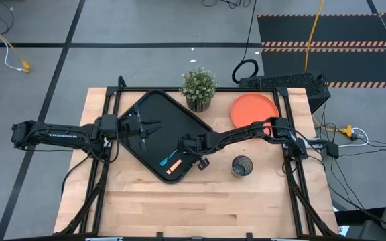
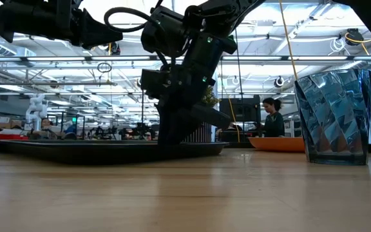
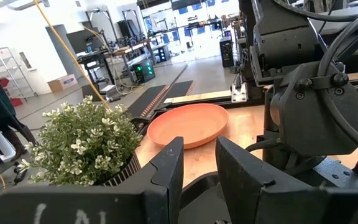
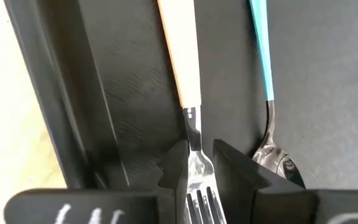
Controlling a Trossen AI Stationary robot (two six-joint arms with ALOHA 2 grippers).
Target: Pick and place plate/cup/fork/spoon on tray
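The right pincer [image 4: 194, 171] sits low over the black tray [image 1: 154, 110], its fingers slightly apart either side of the fork [image 4: 188, 93], whose tines they partly hide. The spoon [image 4: 267, 81] lies just beside it, its bowl half covered. The left pincer [image 1: 143, 126], fingers apart and empty, hovers at the tray's left. The cup [image 1: 241, 165] stands lower right on the tabletop [image 1: 200, 201]; the plate [image 1: 253, 107] and a potted plant [image 1: 198, 88] lie beyond.

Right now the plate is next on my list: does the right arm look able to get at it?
Probably yes. The plate lies bare on the table beside the right arm, with only the plant close by. The right gripper is over the tray, its jaws astride the fork, so it must pull back first.
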